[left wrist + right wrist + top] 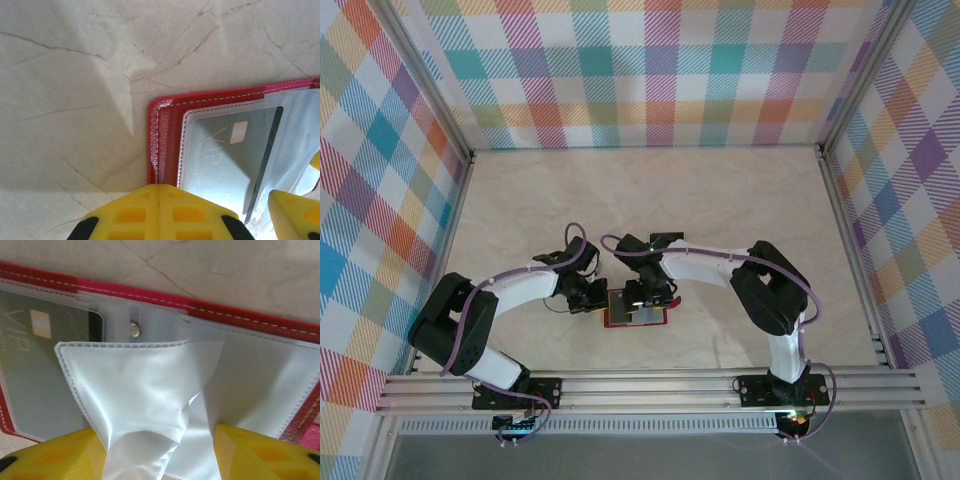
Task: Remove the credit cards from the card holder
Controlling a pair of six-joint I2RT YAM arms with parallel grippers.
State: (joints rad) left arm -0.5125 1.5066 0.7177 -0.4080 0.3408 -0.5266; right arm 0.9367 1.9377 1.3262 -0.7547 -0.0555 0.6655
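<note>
item 1: left gripper (pixel 159 192). yellow fingers pressed together, seam closed, nothing visible between them; tips sit at the near edge of the card holder (pixel 165 145), just beside its rounded red corner. whether they press on the leather cannot be told. in the top view the left gripper (pixel 588 295) sits at the holder's left side.

item 2: right gripper (pixel 157 450). yellow fingers stand apart; a clear plastic sleeve (pixel 145 390), crumpled and lifted, rises between them. its stitched edge meets the left-hand finger, but it is not pinched. in the top view the right gripper (pixel 645 295) hangs over the holder's middle.

item 3: card holder (pixel 240 312). red, white stitching, lying open and flat on the table, between the two grippers (pixel 636 318). a small metal snap stud (pixel 133 329) sits on the inner spine.

item 4: credit card (pixel 230 155). grey-green, marked "vip", pale chip, black band along one edge; still inside a clear pocket of the holder's left half (pixel 40 370).

item 5: table (pixel 75 75). pale, marble-veined.

item 6: walls (pixel 640 70). multicolour plaid, on three sides.
</note>
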